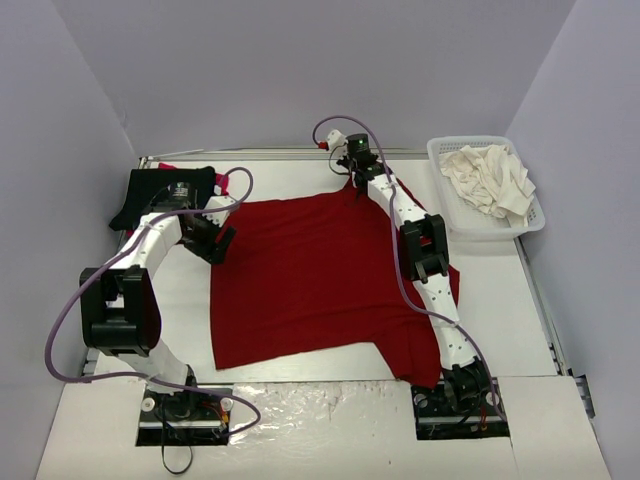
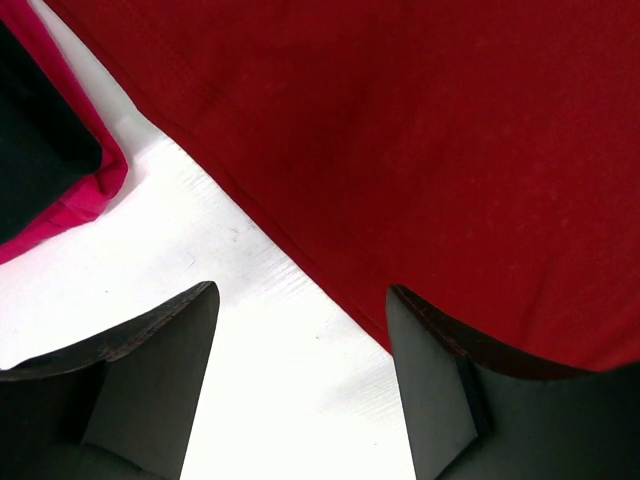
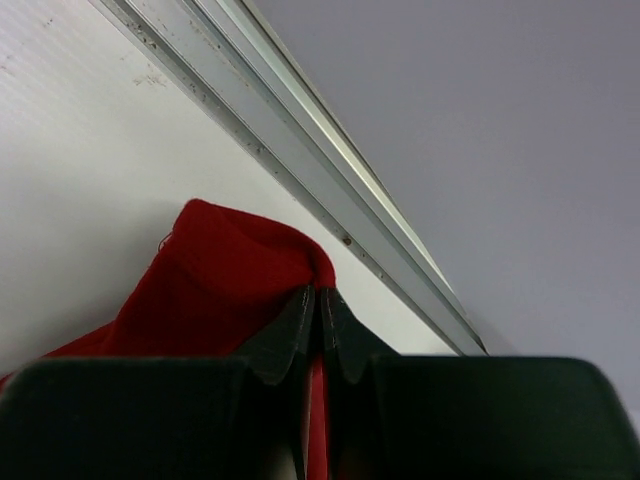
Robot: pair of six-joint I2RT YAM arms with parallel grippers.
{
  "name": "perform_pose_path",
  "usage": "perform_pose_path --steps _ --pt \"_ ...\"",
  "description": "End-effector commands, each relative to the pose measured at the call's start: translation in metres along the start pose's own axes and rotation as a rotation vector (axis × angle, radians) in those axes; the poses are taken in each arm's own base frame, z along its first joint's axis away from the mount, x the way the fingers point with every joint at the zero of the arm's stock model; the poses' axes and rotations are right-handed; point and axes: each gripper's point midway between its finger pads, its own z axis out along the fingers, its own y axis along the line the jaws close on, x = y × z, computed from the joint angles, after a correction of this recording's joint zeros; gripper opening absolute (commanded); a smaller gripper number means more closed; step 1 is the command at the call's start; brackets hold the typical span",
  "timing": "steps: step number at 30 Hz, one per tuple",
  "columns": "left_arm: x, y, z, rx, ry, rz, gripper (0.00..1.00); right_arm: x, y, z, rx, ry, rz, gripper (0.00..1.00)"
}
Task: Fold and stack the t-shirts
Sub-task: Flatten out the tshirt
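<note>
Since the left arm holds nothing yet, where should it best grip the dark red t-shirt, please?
Probably the dark red t-shirt at its left hem, approached from the left over the table. The cloth lies flat there, its edge beside the left gripper, jaws open. The right gripper pinches the far edge.

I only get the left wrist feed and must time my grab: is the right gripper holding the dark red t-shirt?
Observer: Yes, the right gripper is shut on a bunch of the dark red t-shirt.
Operator: Which part of it?
Observer: Its far edge, close to the metal rail at the back.
Operator: Anything in the basket?
Observer: The white basket at the far right holds crumpled cream-white cloth.
</note>
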Motion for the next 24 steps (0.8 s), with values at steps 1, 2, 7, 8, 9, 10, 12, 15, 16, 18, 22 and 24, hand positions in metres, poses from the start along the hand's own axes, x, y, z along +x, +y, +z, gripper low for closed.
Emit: perform_pose_path --steps 1,2,7,8,9,10,12,15,16,18,22,24 --pt "-0.006 0.006 -0.007 -0.011 -0.007 0.015 0.66 -0.007 -0.003 0.002 0.042 -0.018 -0.024 0.01" --pt "-0.006 0.005 -0.007 -0.009 -0.005 0.016 0.66 -0.006 -0.002 0.003 0.038 -0.018 -0.027 0.01" --pt "-0.005 0.005 -0.006 -0.005 0.0 0.012 0.66 -0.002 0.007 0.007 0.019 -0.017 -0.044 0.06" --pt "-0.004 0.005 -0.005 -0.005 0.003 0.013 0.66 -0.001 0.007 0.007 0.019 -0.015 -0.044 0.16" --pt "-0.004 0.005 -0.005 -0.004 0.005 0.014 0.67 -0.001 0.007 0.007 0.02 -0.013 -0.044 0.22" --pt "-0.004 0.006 -0.004 -0.005 0.006 0.014 0.67 -0.001 0.007 0.007 0.022 -0.012 -0.046 0.27" --pt "-0.005 0.005 -0.004 -0.003 0.005 0.015 0.66 0.0 0.007 0.006 0.028 -0.008 -0.051 0.51" --pt "-0.005 0.006 -0.006 -0.006 0.004 0.014 0.66 -0.004 -0.002 -0.001 0.061 -0.005 -0.047 0.64" --pt "-0.006 0.006 -0.008 -0.011 -0.001 0.015 0.66 -0.005 -0.005 -0.004 0.069 -0.004 -0.045 0.68" --pt "-0.008 0.006 -0.011 -0.015 -0.013 0.014 0.67 -0.015 -0.021 -0.016 0.106 -0.016 -0.032 0.68" --pt "-0.017 0.003 -0.024 -0.024 -0.059 0.019 0.69 -0.021 -0.037 -0.04 0.14 -0.006 -0.028 0.7" --pt "-0.021 0.001 -0.029 -0.028 -0.081 0.02 0.71 -0.033 -0.056 -0.062 0.179 -0.015 -0.01 0.71"
